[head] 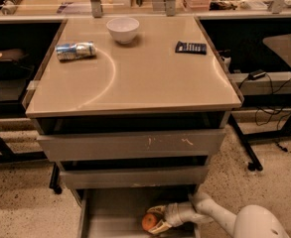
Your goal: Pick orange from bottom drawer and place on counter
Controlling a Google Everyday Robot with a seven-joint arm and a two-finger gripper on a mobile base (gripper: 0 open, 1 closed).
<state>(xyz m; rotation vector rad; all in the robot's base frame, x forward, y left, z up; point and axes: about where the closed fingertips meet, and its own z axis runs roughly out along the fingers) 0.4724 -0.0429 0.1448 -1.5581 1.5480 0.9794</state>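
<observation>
At the bottom centre of the frame, the gripper clasped the orange, one pale finger above the fruit and the other below it, the fruit sitting at the fingertips on their left. Both lay inside the open bottom drawer, with the white arm entering from the lower right. Above stood two shut grey drawers. On the counter, toward the top of the frame, were a white bowl, a toppled can and a dark flat packet.
</observation>
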